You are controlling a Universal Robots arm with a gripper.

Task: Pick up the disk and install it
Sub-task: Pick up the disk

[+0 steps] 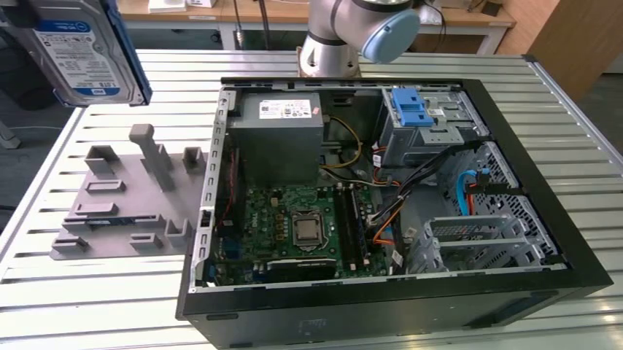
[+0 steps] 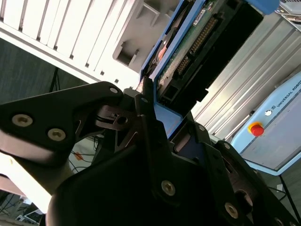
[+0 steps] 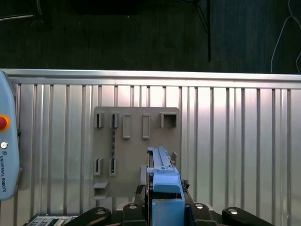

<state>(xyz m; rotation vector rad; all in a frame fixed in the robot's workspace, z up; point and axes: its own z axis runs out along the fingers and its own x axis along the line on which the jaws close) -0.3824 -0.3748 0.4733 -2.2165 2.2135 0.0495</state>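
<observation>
Black angular gripper [image 2: 157,101] clenched on the flat rectangular silver-grey disk [image 2: 188,52] with blue plastic bracket rails, dark fingers [image 2: 146,108] pressed to opposite faces near one end. Green circuit-board underside and black connector turned toward the second wrist view. In the first wrist view, disk [image 3: 162,174] seen edge-on, projecting from the gripper [image 3: 165,202].

In the exterior view, disk [image 1: 83,51] held aloft, well clear of the table, blue-and-white label facing the camera. Beneath it, flat grey plastic fixture plate [image 1: 127,197] with upright slots and pegs, lying on the ribbed aluminium table [image 1: 98,306].

Just beside the plate, toward the exterior view's right, open black computer case [image 1: 389,313] lying on its side:
- grey metal power-supply box with white sticker [image 1: 277,124]
- green motherboard [image 1: 292,226]
- silver metal drive cage with blue plastic latch [image 1: 419,117]

Silver-and-light-blue robot arm [image 1: 351,33] rising behind the case. Pale blue pendant with red button [image 2: 263,136] in both wrist views [image 3: 7,155].
</observation>
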